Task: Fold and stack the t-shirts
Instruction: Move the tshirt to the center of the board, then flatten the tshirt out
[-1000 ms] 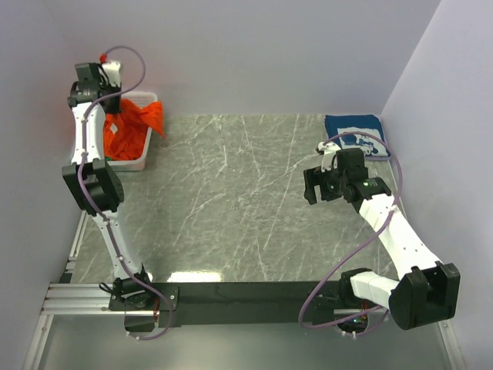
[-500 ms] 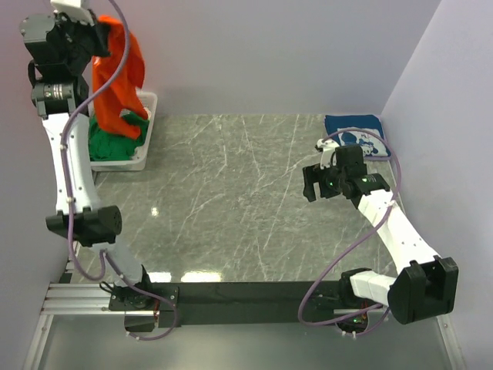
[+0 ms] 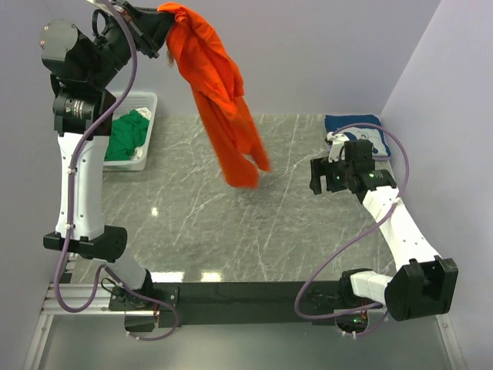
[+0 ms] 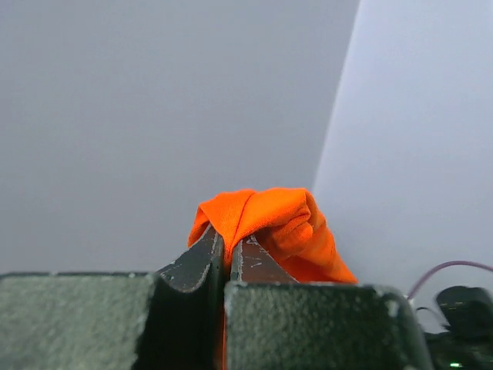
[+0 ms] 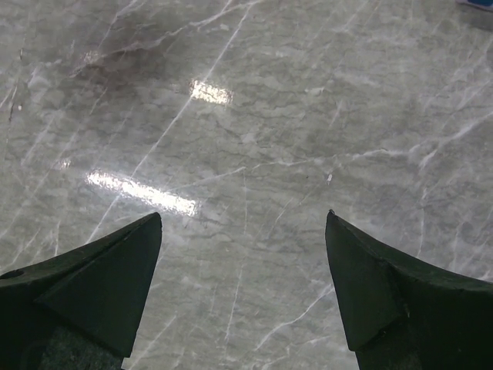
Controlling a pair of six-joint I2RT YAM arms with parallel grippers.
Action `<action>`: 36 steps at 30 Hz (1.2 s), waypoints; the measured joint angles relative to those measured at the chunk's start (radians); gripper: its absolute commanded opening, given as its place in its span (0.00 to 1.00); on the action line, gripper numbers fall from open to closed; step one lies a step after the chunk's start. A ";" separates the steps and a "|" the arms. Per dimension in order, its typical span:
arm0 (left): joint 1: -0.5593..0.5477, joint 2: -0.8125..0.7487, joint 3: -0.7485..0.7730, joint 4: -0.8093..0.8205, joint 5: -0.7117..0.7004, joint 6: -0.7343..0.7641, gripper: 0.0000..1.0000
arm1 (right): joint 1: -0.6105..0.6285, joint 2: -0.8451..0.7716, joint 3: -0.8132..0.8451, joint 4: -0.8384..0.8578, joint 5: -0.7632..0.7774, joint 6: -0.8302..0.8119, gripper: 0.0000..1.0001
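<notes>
The left end effector (image 3: pixel 156 32) has swung right up out of the white basket (image 3: pixel 149 101) in the last second. It now sits at the upper left of the overhead view, pinched tight on a bunch of the orange t-shirt (image 3: pixel 223 100). A second ago that shirt was heaped in the basket; now it hangs full length, slanting toward the middle of the frame, its lower end over the grey marbled surface (image 3: pixel 216 231) (whether it brushes the stone I can't tell). With it gone, the green t-shirt (image 3: pixel 127 133) lies uncovered in the basket. The navy t-shirt (image 3: pixel 353 126) sits folded at the upper right, unmoved. The right end effector (image 3: pixel 322 176) has barely shifted; its jaws are spread wide and holding nothing, centre-right over bare stone. I'd say the orange one is next for laying flat and folding.
</notes>
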 measured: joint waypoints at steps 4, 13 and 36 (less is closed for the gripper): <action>-0.001 -0.054 -0.129 0.093 0.031 -0.096 0.01 | -0.031 0.000 0.000 0.000 -0.011 0.003 0.93; -0.003 -0.250 -0.998 0.079 0.126 0.002 0.66 | -0.071 -0.001 0.000 -0.003 -0.035 0.001 0.93; -0.041 -0.359 -1.371 -0.357 0.215 1.052 0.85 | 0.222 0.364 -0.003 -0.206 -0.135 -0.182 0.56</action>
